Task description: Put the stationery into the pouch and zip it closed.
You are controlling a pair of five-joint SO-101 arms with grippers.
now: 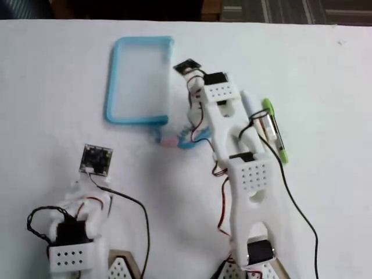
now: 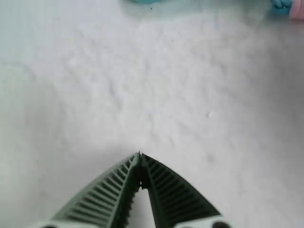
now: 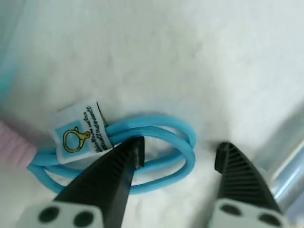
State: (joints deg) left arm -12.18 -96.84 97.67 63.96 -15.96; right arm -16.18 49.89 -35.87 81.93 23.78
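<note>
I see left arm [image 1: 72, 238] folded low near its base, left gripper [image 2: 140, 164] jaws pressed together. Right arm [image 1: 232, 145] stretched forward, right gripper [image 3: 180, 154] jaws spread wide, pointing down.

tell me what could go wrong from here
1. The open right gripper straddles part of the blue loop; closing may pinch just one strand and slip.
2. The left gripper sits shut over bare table, so tugging the loop could drag the pouch.
3. The pens lie beside the right arm and may get nudged.
</note>
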